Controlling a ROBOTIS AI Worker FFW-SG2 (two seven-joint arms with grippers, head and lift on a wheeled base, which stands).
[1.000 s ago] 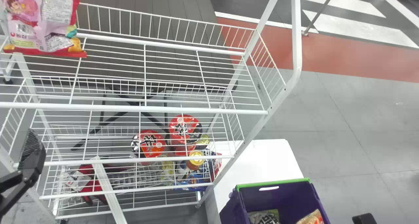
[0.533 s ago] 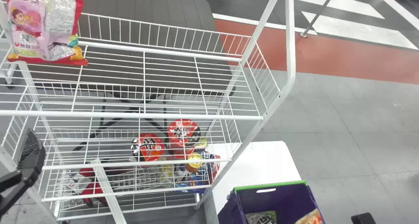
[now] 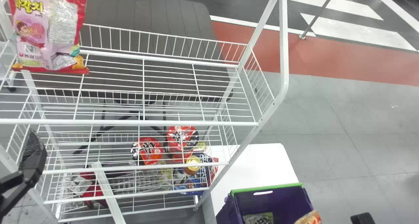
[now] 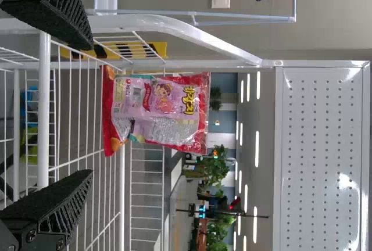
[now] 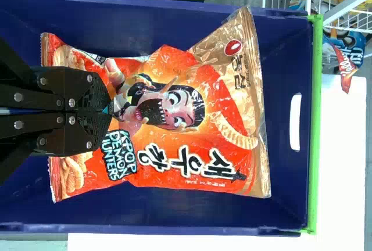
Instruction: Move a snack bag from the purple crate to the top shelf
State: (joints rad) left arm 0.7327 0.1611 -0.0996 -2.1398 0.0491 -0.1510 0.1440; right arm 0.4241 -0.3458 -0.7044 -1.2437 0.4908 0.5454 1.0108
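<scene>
In the head view my right gripper [image 3: 362, 218] is at the bottom right, beside the purple crate [image 3: 266, 186]. An orange snack bag [image 3: 309, 218] overlaps the crate's right wall there. In the right wrist view my right gripper [image 5: 108, 111] is shut on the front of the orange snack bag [image 5: 186, 129], over the inside of the purple crate [image 5: 315, 146]. My left gripper [image 3: 32, 152] stays parked at the left before the rack; in the left wrist view the left gripper [image 4: 90, 109] is open and holds nothing. The top shelf [image 3: 144, 86] is white wire.
A pink snack bag [image 3: 45, 31] stands upright at the top shelf's left. Red noodle cups [image 3: 149, 150] and other packs are on lower shelves. Another bag [image 3: 258, 218] lies in the crate, which stands on a white table [image 3: 255, 165]. A rack post slants near the crate.
In the head view the rack has shifted down and its right side leftward, the crate also left and slightly down. The orange bag now overlaps the crate's right wall. Both grippers look nearly unchanged.
</scene>
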